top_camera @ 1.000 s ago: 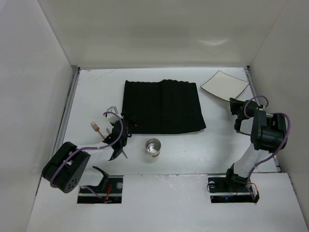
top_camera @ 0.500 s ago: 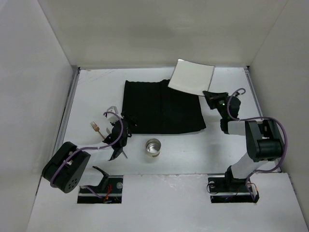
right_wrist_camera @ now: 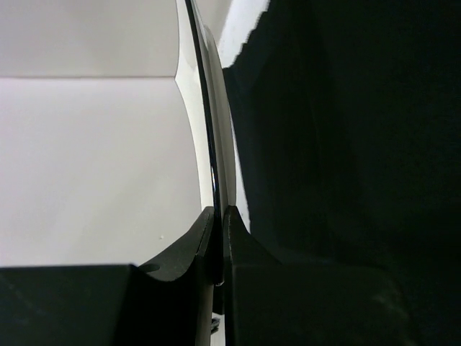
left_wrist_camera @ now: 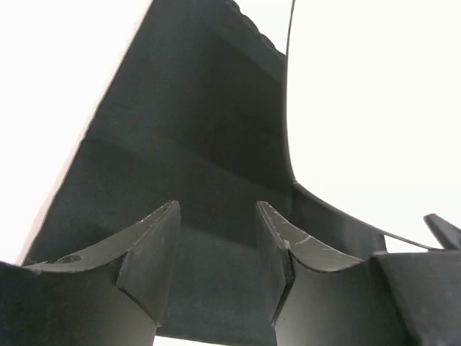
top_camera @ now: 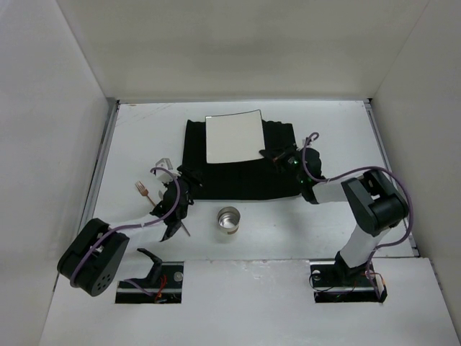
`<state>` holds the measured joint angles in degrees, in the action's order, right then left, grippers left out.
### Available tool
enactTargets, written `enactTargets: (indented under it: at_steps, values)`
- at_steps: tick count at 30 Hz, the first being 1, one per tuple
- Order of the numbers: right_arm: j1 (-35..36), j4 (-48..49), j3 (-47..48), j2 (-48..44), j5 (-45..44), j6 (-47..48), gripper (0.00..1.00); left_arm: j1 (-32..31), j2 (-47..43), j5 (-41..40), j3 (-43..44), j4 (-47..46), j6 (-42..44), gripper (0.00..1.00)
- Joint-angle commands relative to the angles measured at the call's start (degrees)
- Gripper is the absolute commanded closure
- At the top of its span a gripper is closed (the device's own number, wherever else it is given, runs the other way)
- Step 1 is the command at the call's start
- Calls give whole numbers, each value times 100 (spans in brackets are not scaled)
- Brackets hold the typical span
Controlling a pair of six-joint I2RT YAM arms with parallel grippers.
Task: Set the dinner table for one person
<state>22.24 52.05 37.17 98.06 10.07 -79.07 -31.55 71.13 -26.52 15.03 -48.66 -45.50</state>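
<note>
My right hand (top_camera: 268, 153) is clamped on one thin edge of the plate (top_camera: 233, 135). In the right wrist view the two fingers are squeezed tight on the rim (right_wrist_camera: 218, 223), so that is all that holds it. The plate is over the far half of the mat (top_camera: 241, 176), and I cannot tell if it touches the mat yet. The table (top_camera: 144, 130) lies under it all, with the mat in the middle near the far edge.

I think a few things could go wrong from here:

- The grip is only on the rim, so the plate could slip or swing if I move fast.
- If I let go while it is in the air, it will drop and bang.
- Its far side looks like it pokes past the mat's far edge, so it could end up crooked.
- If I pull back while pressing down, the mat could bunch up.

My left hand (top_camera: 184, 180) waits at the mat's near left corner. Its fingers are apart with nothing in them (left_wrist_camera: 216, 238). The fork (top_camera: 142, 191) and the cup (top_camera: 229, 220) are close by, and a careless swing could knock them.
</note>
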Motion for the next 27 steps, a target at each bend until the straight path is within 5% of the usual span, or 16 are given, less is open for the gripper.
enactTargets:
  at_steps: [1,27]
  values:
    - [30,1869,379,11,-409,-197,94,57,-205,-99,-149,-275,-109,57]
    - [478,2485,-605,521,-620,-636,94,31,-196,-143,-167,-275,-161,57]
